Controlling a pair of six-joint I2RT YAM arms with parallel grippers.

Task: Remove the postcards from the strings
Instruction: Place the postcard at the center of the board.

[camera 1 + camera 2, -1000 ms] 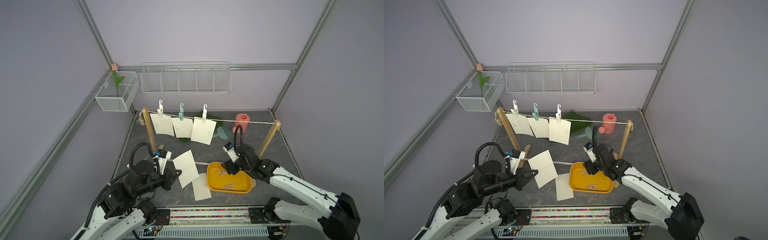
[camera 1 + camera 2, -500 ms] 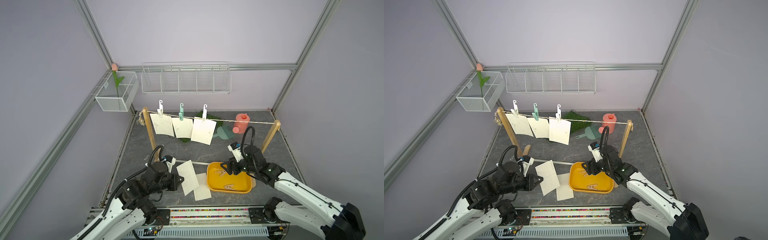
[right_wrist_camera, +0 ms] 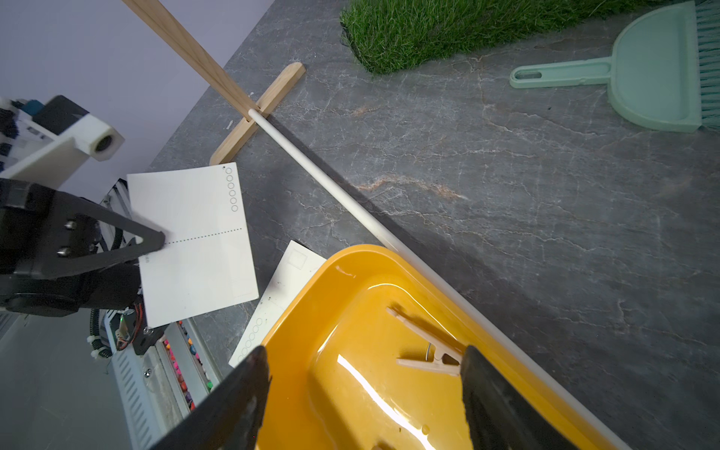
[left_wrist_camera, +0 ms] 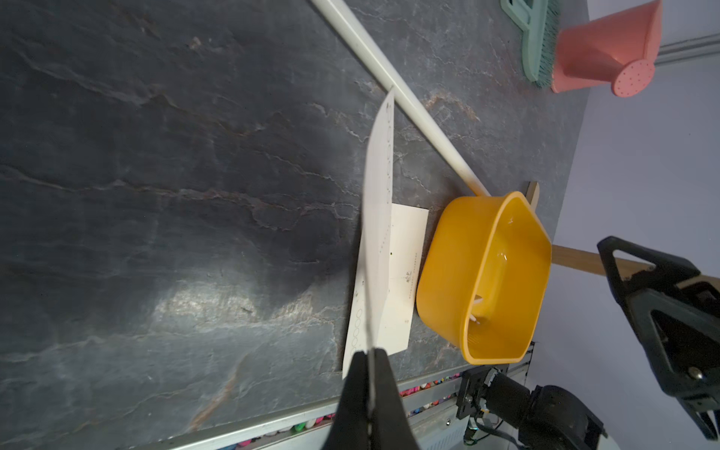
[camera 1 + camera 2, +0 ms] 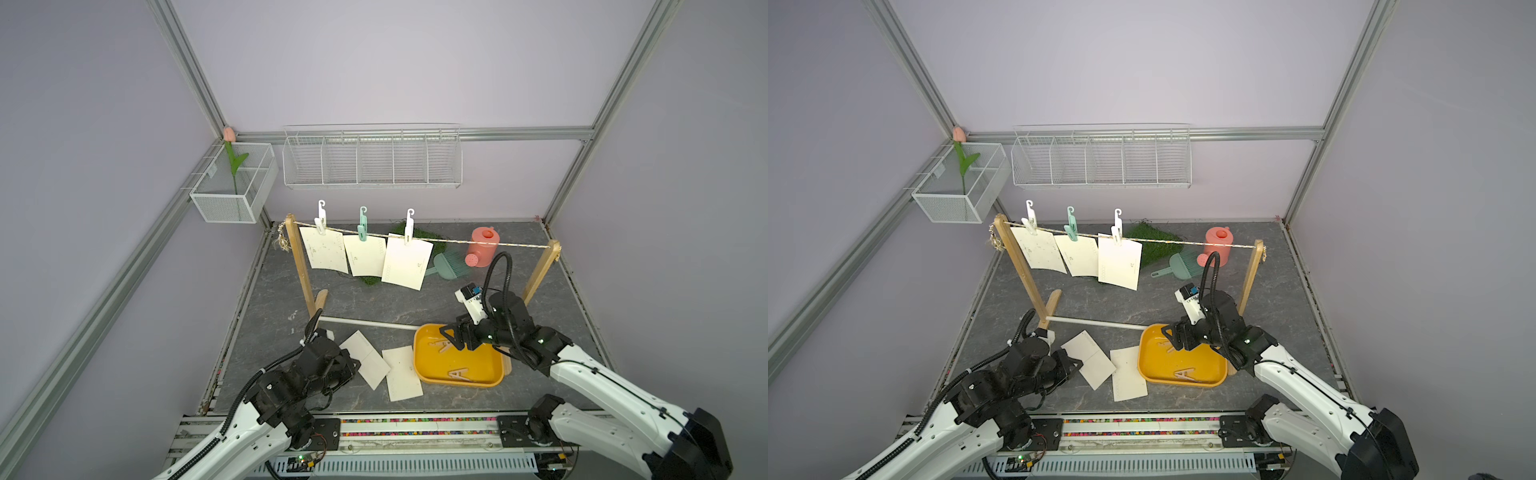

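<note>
Three postcards hang from the strings by hooked clothespins. My left gripper is shut on the edge of a fourth postcard, held low over the table. That card partly overlaps another postcard, which lies flat beside the yellow tray. My right gripper hovers open over the tray's back corner with nothing between its fingers. A wooden clothespin lies in the tray below it.
A white rod joins the wooden posts' feet just behind the cards and tray. A green dustpan, a pink watering can and a grass patch sit at the back. Wire baskets hang on the walls.
My left arm has come down and toward the table's front, bringing the held postcard low over the lying one. My right gripper stays open over the tray.
</note>
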